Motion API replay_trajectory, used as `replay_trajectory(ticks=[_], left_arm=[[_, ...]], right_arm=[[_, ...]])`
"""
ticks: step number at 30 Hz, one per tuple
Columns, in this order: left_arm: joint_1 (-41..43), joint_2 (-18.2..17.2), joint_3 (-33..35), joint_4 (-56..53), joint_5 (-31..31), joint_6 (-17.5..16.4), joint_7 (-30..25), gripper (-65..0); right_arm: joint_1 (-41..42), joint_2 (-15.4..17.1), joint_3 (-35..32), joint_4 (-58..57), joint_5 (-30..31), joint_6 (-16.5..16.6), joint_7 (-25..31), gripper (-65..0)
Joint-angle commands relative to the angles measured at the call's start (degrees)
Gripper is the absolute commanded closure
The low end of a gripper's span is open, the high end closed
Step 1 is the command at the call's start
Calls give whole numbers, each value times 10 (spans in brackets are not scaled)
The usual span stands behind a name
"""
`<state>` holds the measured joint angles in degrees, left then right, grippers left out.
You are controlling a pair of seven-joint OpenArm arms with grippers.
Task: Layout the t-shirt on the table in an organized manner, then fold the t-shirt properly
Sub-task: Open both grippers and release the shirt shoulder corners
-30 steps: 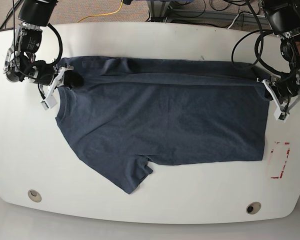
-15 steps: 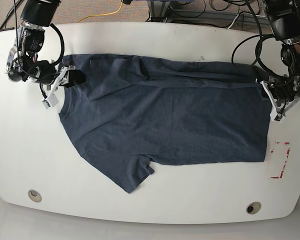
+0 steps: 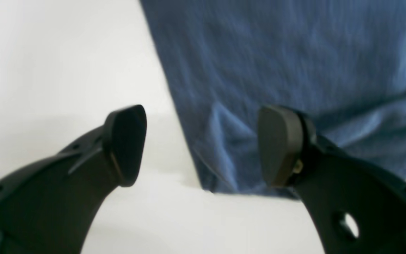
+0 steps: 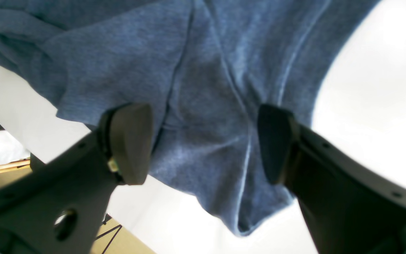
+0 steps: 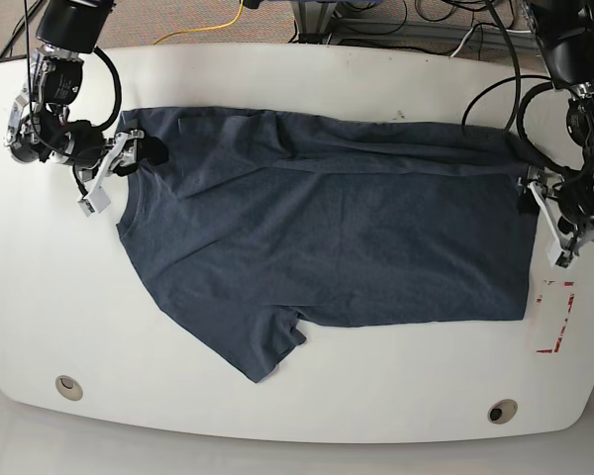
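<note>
The t-shirt (image 5: 327, 233) lies spread across the table (image 5: 307, 74), its hem toward the red mark (image 5: 554, 317). The left gripper (image 3: 199, 144) and the right gripper (image 4: 203, 141) both gape wide, holding nothing

One t-shirt (image 5: 327, 237), one table (image 5: 307, 69) (two grommet holes (image 5: 68, 386)), two tools (image 5: 107, 178).

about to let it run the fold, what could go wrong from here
The far edge of the t-shirt is still creased and doubled over, so folding now may lock that in. Cloth sits below the open right gripper fingers and could snag. The near sleeve juts out and may fold crooked.
</note>
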<state>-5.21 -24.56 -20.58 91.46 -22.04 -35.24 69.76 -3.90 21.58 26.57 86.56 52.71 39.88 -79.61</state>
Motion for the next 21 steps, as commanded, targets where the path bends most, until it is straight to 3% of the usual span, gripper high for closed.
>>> replay_trajectory(ticks=[1,12,17,21], left_arm=[[-13,-25,-21,24,-4,-1,-8,-464],[31,-28,-56,94,-6,-3,-8,-465],[70,-25,-68,121,-32,-48,-9,-465],[92,0,-113,120,-57,-48,-9,-465]], right_arm=[[1,11,4,30,9,1,9,-444],[-49,27,4,165,-11,1,11,-445],[-61,23,4,191,-31,1,12,-445],[-70,11,4,195,-40,1,18,-445]])
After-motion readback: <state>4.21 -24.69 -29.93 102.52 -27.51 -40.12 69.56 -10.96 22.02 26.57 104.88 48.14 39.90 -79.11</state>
